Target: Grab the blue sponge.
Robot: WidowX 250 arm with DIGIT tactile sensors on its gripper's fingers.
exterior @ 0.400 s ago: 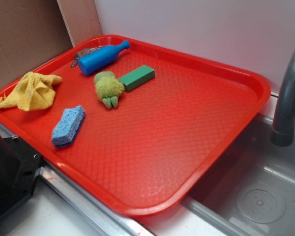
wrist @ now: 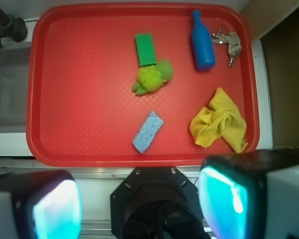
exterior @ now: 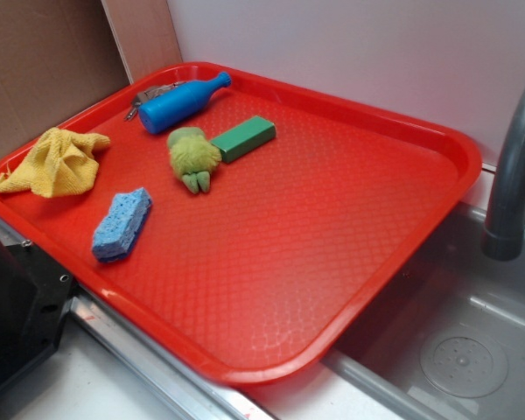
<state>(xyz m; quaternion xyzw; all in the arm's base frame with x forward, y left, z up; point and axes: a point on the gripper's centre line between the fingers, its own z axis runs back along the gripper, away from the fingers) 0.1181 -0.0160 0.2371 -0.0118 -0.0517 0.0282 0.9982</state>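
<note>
On the red tray (exterior: pixel 402 122), the porous light-blue sponge (exterior: pixel 122 225) lies flat, with the fingers (wrist: pixel 224 204) spread apart high above.

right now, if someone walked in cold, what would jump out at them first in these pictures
The big red tray fills both views, beside a grey sink. Its things cluster at one end: a blue bottle by some keys, a crumpled yellow cloth, and a green block touching a fuzzy green toy. The blue sponge lies alone near the tray's edge, with the open gripper high above it.
</note>
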